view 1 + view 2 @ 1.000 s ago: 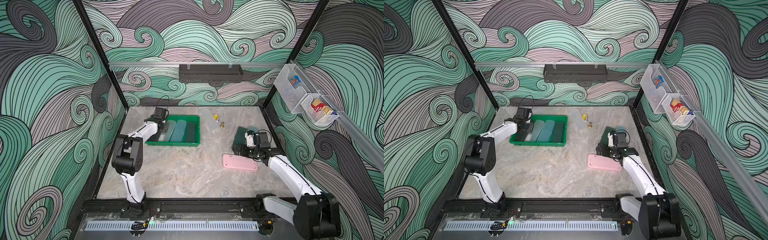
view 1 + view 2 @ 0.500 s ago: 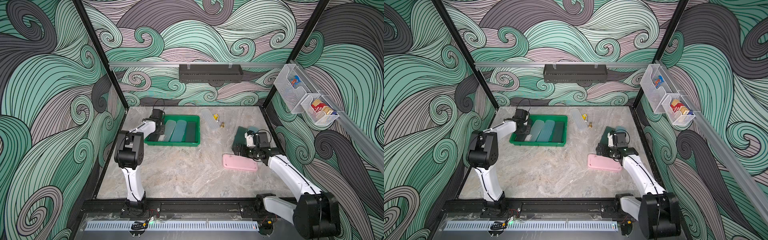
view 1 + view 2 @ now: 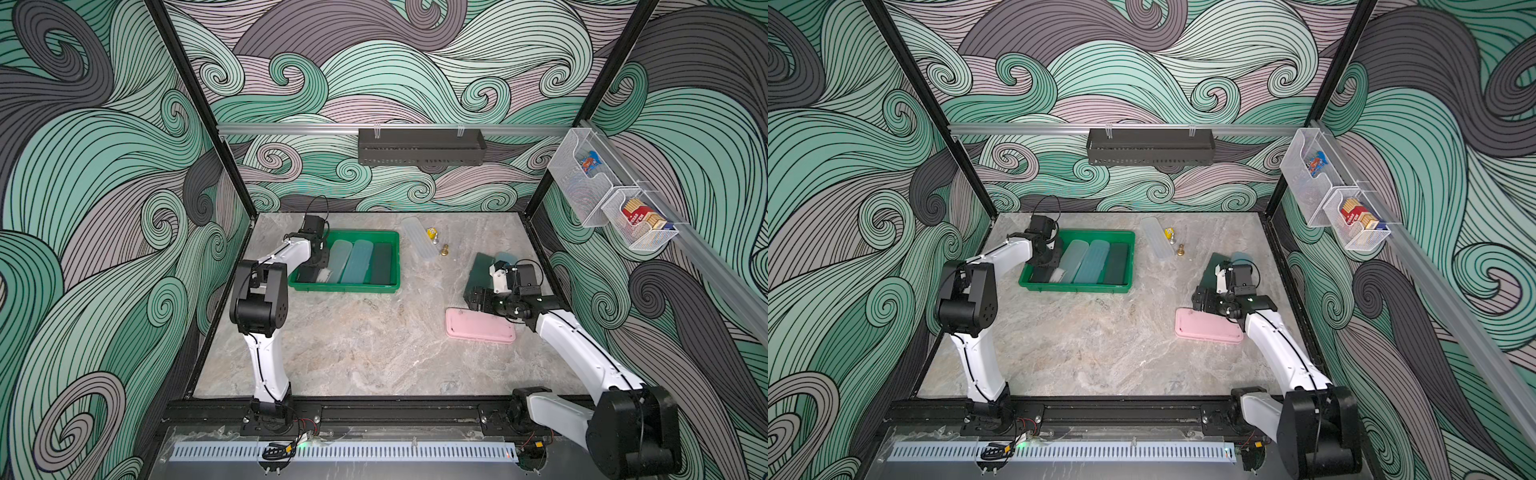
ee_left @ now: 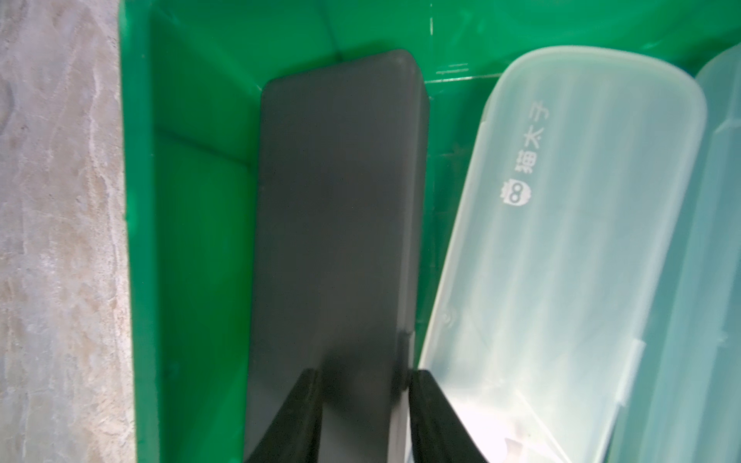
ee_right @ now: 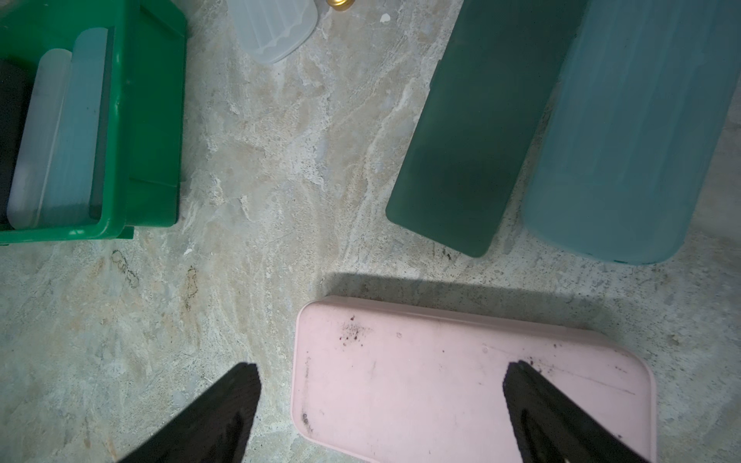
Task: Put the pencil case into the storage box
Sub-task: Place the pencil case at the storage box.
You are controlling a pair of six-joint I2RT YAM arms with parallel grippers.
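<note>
**A:** Where is the black pencil case (image 4: pixel 337 200) now?

**B:** In the storage box (image 4: pixel 188 208), in the slot next to the end wall and just beside the frosted white pencil case (image 4: pixel 561 240). The left tool (image 4: pixel 363 379) is over it near one end, jaws part open, not gripping it.

**A:** How would it handle?

**B:** It looks like a hard plastic shell: stiff, probably light, and smooth enough to slip. Held by the end it may droop, so a mid-length hold would be steadier.

**A:** And the pink pencil case (image 5: pixel 461 352)?

**B:** It lies flat on the tabletop (image 5: pixel 260 180), well apart from the box. The right tool (image 5: pixel 383 371) hangs over it with its jaws spread wide, holding nothing. One finger (image 5: pixel 553 413) is above the lid and the other is above bare tabletop past the short end. I'd pinch it across the short width, by the long edges. It sits low, so the fingers must reach right down.
</note>
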